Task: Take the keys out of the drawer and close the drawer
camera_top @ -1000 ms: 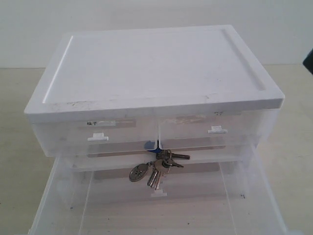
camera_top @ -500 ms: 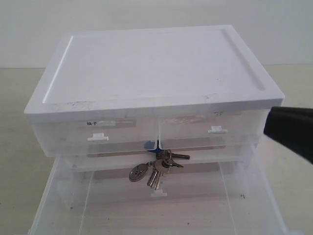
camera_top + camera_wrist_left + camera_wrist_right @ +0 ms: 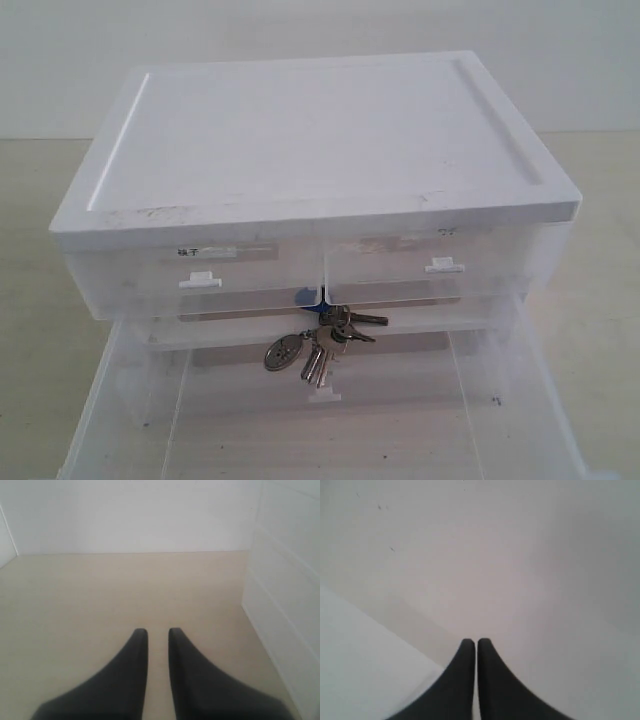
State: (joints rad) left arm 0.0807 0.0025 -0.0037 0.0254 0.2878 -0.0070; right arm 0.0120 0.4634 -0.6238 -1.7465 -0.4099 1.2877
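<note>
The keys (image 3: pixel 322 338) lie in the pulled-out translucent drawer (image 3: pixel 525 400), close under the cabinet's front. Their oval fob (image 3: pixel 284 351) points left, and the blue tag (image 3: pixel 304 297) peeks out at the gap between the two upper drawers. Neither gripper shows in the exterior view. In the left wrist view my left gripper (image 3: pixel 158 630) hovers over bare beige table beside the cabinet's side, its fingers a narrow gap apart and empty. My right gripper (image 3: pixel 475 641) is shut on nothing, and its view shows only pale white surfaces.
The white cabinet top (image 3: pixel 320 130) is flat with a raised rim. Two half-width labelled drawers (image 3: pixel 200 265) (image 3: pixel 440 255) are closed. A small white handle (image 3: pixel 323 395) shows through the open drawer's floor. The cabinet's side wall (image 3: pixel 290 605) stands beside my left gripper.
Half a second ago a dark arm showed at the right edge of the exterior view; it is now out of that view. The keys and the drawer have not moved.
</note>
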